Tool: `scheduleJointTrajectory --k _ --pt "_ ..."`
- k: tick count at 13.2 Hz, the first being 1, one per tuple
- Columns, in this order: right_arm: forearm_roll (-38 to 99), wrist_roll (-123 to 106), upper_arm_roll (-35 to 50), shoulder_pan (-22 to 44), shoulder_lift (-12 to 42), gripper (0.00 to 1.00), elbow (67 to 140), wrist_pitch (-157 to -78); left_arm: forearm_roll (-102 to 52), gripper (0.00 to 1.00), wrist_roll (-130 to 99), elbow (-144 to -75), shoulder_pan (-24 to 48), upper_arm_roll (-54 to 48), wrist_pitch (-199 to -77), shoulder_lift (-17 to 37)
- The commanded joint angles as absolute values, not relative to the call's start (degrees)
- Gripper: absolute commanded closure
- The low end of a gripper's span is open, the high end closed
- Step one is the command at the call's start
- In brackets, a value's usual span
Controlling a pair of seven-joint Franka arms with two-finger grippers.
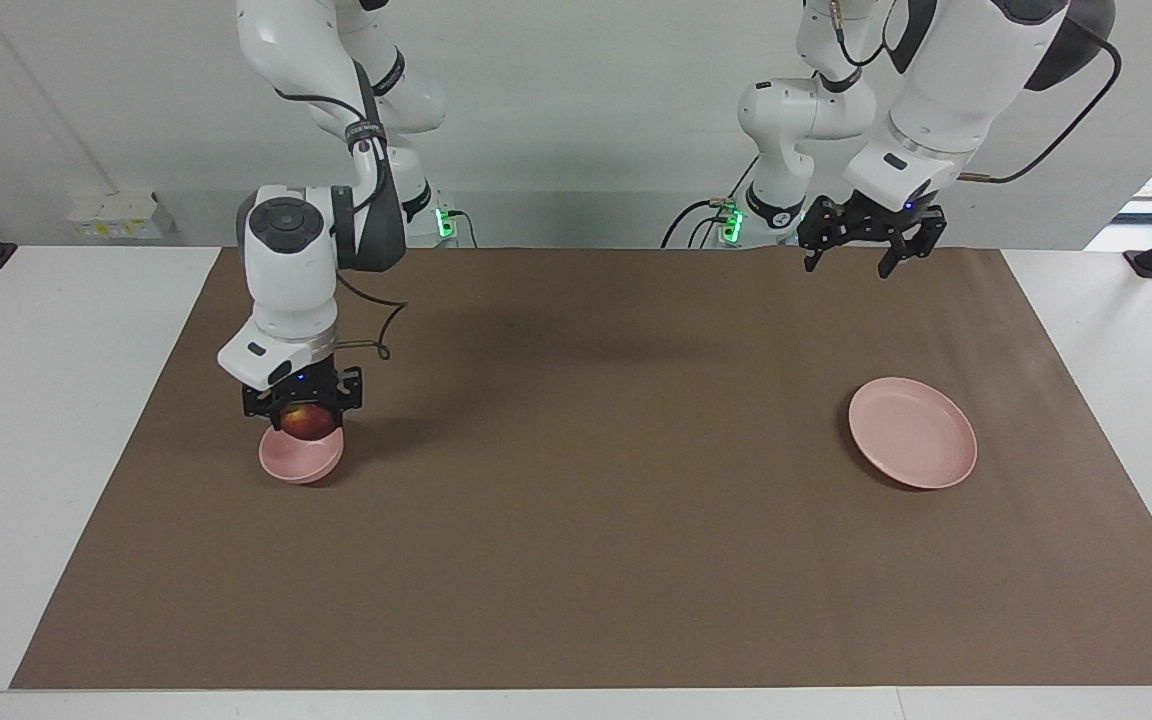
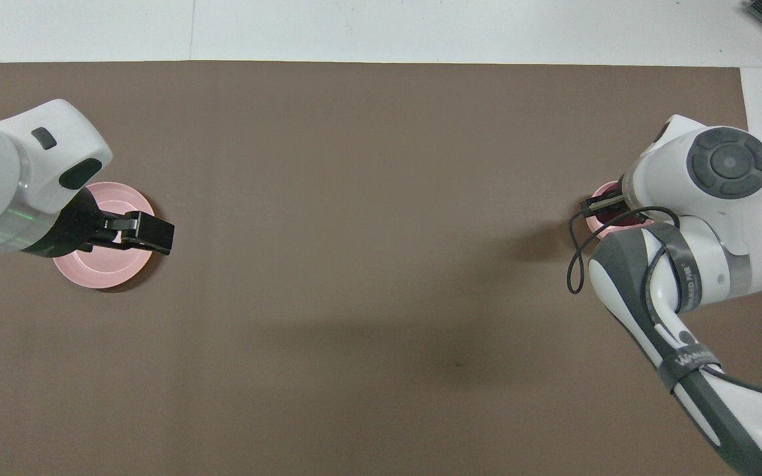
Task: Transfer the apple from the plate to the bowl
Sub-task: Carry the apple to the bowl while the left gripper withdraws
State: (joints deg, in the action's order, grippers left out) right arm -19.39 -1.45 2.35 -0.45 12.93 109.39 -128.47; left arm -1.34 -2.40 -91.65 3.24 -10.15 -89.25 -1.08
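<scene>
Here the right gripper (image 1: 302,412) is clamped on the apple (image 1: 308,421), a dark red fruit with a yellowish patch, and holds it low over the bowl (image 1: 301,459), the fruit's underside just at the pink rim; whether it touches the bowl cannot be told. From the facing view the apple hides the part of the bowl's opening nearest the robots. In the overhead view the right arm's wrist and elbow cover nearly all of this: only a sliver of pink rim (image 2: 598,198), a dark bit of the gripper (image 2: 609,206) and a dark red patch of the apple show beside the white housing.

The left gripper (image 1: 870,258) hangs high in the air with its fingers spread apart and nothing between them. In the overhead view it (image 2: 146,233) lies across the plate (image 2: 100,277) and hides part of it, while the facing view shows the plate (image 1: 912,432) bare on the brown mat (image 1: 596,520) toward the left arm's end of the counter (image 1: 66,400), well apart from the bowl.

A dark band on the right arm's forearm carries pale lettering in the overhead view, too small to read. Green lights glow at the arms' bases, and the right arm runs out of the overhead view at the bottom.
</scene>
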Motion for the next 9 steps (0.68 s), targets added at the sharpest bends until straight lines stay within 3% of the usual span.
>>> scheduleJointTrajectory --k 1,9 --pt "-20.74 -3.6 2.9 -2.46 15.11 1.0 107.93 -130.34 -0.61 0.0 5.6 -91.41 -2.96 -10.28 -90.44 -0.71" --pt "-20.57 -3.52 2.9 -4.13 18.01 1.0 109.86 -132.71 -0.79 0.0 8.7 -91.14 -2.37 -4.14 -89.74 -1.14"
